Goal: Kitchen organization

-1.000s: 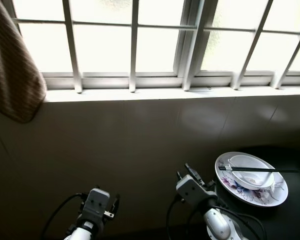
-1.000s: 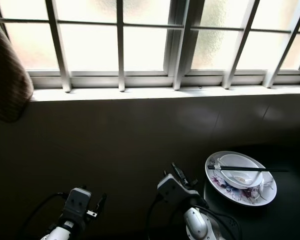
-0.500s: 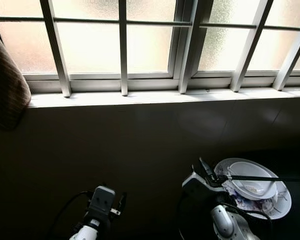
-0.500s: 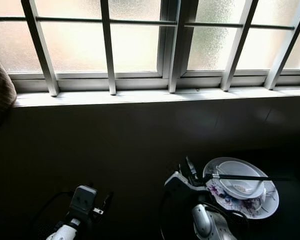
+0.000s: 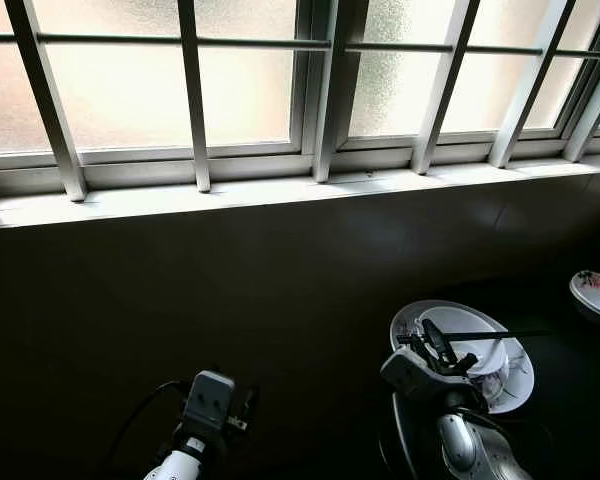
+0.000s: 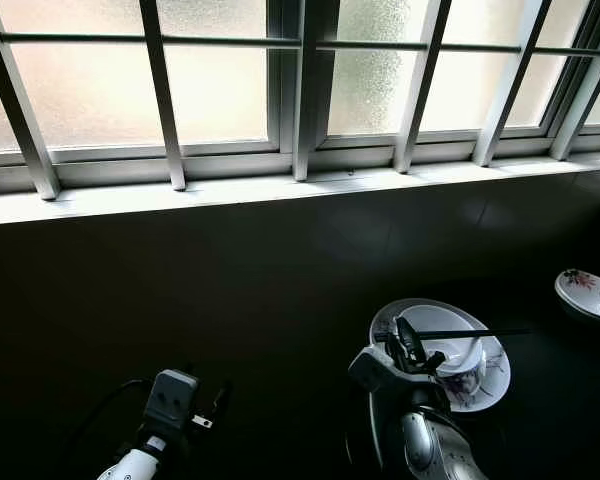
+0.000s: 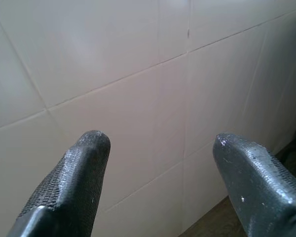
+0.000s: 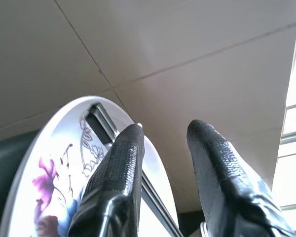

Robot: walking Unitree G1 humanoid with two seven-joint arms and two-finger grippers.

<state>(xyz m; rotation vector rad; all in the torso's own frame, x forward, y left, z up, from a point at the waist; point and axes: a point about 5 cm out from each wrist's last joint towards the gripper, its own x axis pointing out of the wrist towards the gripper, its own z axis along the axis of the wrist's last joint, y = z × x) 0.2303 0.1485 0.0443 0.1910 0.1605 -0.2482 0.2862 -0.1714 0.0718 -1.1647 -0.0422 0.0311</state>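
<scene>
A: What's around the right gripper (image 5: 432, 338), biggest first?

B: Beyond it, the tiled wall (image 5: 230, 270) under the window (image 5: 250, 90). Under and just past its fingertips, the dark counter (image 5: 570, 400) with a flowered plate (image 5: 520, 368). A white bowl (image 5: 470, 325) sits on the plate, and chopsticks (image 5: 500, 335) lie across the bowl's rim, running away to the gripper's right. A second dish (image 5: 597, 293) sits well apart, further right.

A: And the gripper itself?

B: Its fingers (image 8: 119, 168) stand apart with a narrow gap and nothing between them. In the wrist view they point over the plate's near edge, with the chopsticks crossing just ahead.

A: The left one?

B: The left gripper (image 7: 160, 148) is spread wide and empty, facing bare wall tile, well off to the right gripper's left.

A: How would the stack handle?

B: My guess: glazed ceramic, so stiff, slippery and breakable, and fairly heavy as a stack. The chopsticks are light and loose and would probably roll off if the bowl tilts. I'd take them first, pinched across both sticks at the near end, then grip the bowl by its rim, wall between the fingers. The plate lies flat, so only its raised edge offers a hold.
</scene>
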